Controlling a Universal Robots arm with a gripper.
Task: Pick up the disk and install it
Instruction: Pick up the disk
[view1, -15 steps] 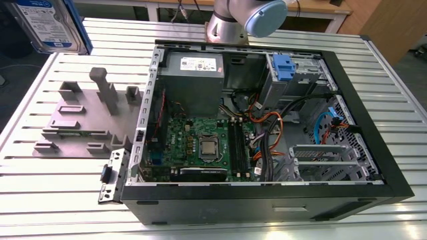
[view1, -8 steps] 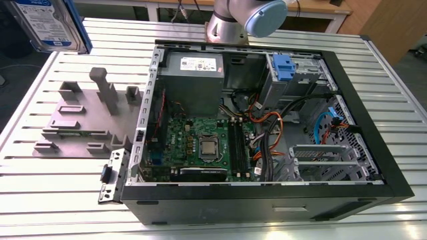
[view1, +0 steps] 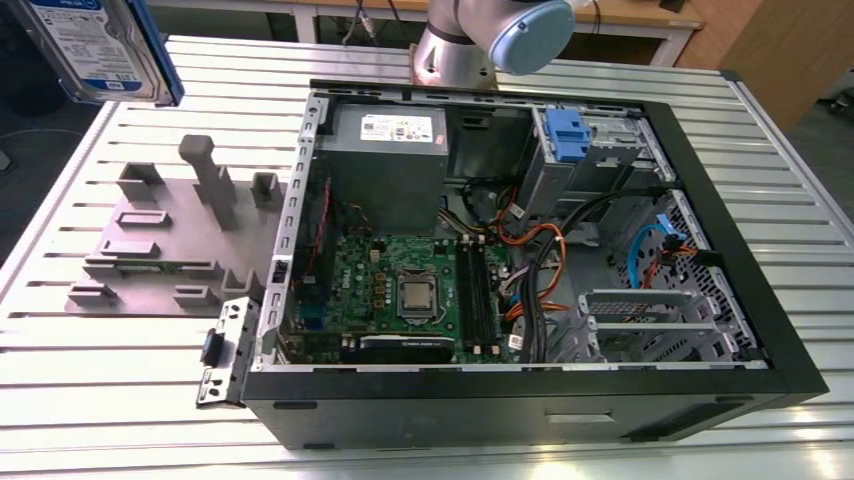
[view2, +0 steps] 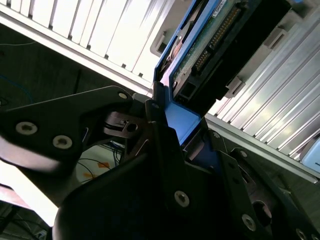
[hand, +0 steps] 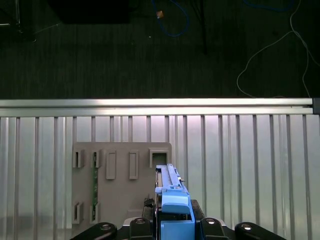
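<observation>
While the jaws stood closed on its blue plastic carrier bracket (view2: 182, 122), the flat rectangular silver disk (view1: 96, 48) hung in the air at the exterior view's far left, its white-and-blue label facing the camera, clear of the slatted aluminium bench (view1: 80, 350). Item position: beyond the grey plastic fixture plate (view1: 154, 245) with its upright holders, and well apart from the open black computer case (view1: 534, 400). In the second wrist view the disk (view2: 215, 42) showed its connector end and green circuit edge, with a black finger (view2: 162, 145) pressed against the bracket. In the first wrist view the disk (hand: 167, 180) appeared edge-on over the fixture plate (hand: 122, 175) and the bench slats (hand: 250, 165). Case contents, lying on the bench: large grey power supply box (view1: 387, 150), green motherboard (view1: 400, 290), blue-tabbed drive (view1: 567, 135) seated in its bay, orange and black cables (view1: 534, 250). The silver arm base (view1: 461, 50) stood behind the case.
</observation>
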